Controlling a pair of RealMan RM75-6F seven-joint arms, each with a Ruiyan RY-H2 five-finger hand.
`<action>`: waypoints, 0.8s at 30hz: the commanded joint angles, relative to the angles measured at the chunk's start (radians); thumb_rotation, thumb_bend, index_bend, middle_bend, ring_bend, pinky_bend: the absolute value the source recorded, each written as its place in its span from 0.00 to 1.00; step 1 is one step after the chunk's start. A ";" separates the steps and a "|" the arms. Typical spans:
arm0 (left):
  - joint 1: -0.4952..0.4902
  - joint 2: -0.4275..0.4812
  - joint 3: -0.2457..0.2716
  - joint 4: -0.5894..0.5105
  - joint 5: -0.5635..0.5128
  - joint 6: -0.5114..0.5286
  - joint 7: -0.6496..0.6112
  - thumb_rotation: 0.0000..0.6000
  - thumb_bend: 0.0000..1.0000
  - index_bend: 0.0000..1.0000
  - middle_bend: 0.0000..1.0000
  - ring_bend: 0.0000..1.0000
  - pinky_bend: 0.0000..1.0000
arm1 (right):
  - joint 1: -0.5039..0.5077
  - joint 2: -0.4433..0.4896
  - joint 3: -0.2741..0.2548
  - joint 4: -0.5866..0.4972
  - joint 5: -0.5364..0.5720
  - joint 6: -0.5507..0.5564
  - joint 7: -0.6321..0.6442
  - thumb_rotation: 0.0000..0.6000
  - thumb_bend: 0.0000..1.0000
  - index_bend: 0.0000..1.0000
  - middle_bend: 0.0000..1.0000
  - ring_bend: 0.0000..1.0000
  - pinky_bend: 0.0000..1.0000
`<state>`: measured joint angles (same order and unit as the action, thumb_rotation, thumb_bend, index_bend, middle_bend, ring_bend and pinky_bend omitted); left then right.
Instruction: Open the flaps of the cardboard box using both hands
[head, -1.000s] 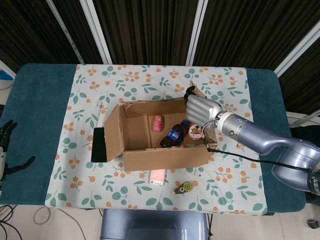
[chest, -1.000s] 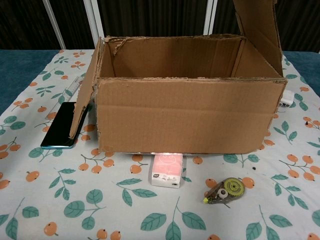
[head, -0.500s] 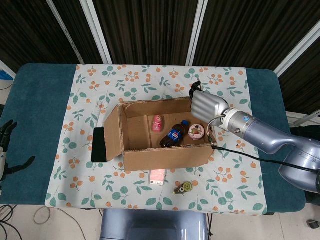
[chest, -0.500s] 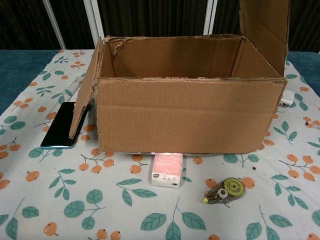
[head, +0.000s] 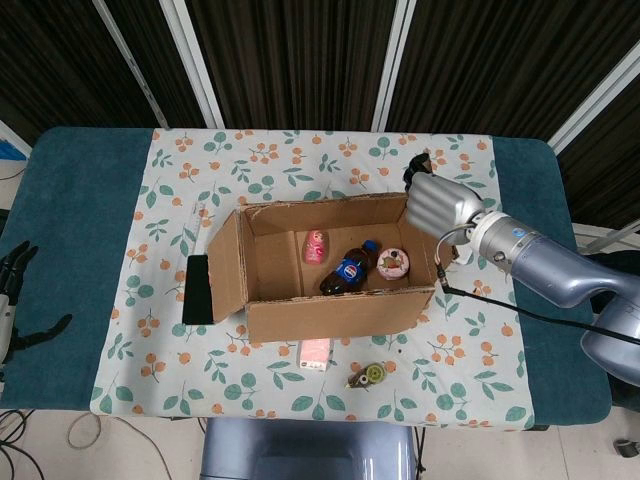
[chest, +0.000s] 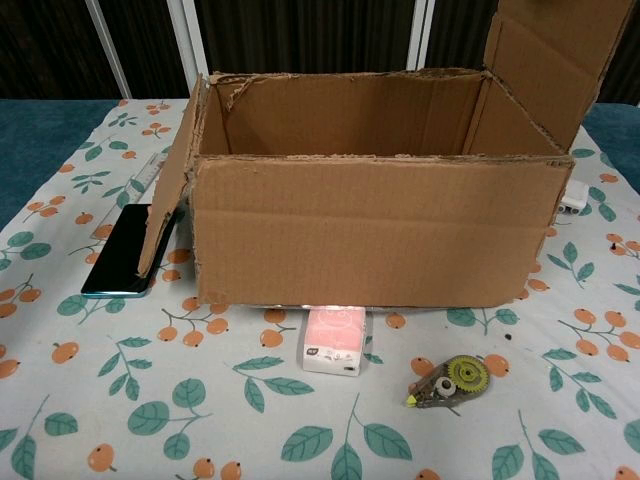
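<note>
The cardboard box (head: 330, 300) stands mid-table with its top open. Inside lie a cola bottle (head: 350, 268), a small pink bottle (head: 316, 245) and a round pink container (head: 394, 263). My right hand (head: 440, 203) holds the top edge of the right flap (chest: 545, 60), fingers curled over it; that flap leans outward past upright. The left flap (head: 228, 265) hangs swung out to the side. My left hand (head: 12, 280) hovers over the table's left end, fingers spread, holding nothing. The chest view shows neither hand.
A black phone (head: 196, 288) lies beside the left flap. A pink tissue pack (head: 316, 354) and a correction-tape roller (head: 366, 376) sit in front of the box. A small white object (chest: 572, 200) rests right of the box. Floral cloth covers the table.
My right hand has moved right and away from the box's middle, carrying the right flap from leaning inward to leaning outward. The left hand has stayed put.
</note>
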<state>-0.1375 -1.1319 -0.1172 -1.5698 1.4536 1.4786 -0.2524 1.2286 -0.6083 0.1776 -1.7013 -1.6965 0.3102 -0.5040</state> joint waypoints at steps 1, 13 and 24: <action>0.000 0.000 0.001 -0.001 0.001 0.000 0.001 1.00 0.18 0.00 0.00 0.00 0.06 | -0.013 0.006 -0.002 0.005 0.005 0.001 -0.003 1.00 1.00 0.39 0.33 0.24 0.28; 0.000 0.001 0.002 -0.003 0.001 0.001 0.005 1.00 0.18 0.00 0.00 0.00 0.06 | -0.089 0.000 -0.016 0.035 0.033 0.019 -0.030 1.00 1.00 0.39 0.33 0.24 0.28; -0.001 0.001 0.005 -0.004 0.001 -0.004 0.010 1.00 0.18 0.00 0.00 0.00 0.06 | -0.185 -0.015 -0.045 0.090 0.095 0.047 -0.071 1.00 1.00 0.36 0.32 0.24 0.28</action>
<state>-0.1384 -1.1306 -0.1123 -1.5733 1.4549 1.4747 -0.2420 1.0528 -0.6220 0.1361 -1.6172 -1.6102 0.3520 -0.5684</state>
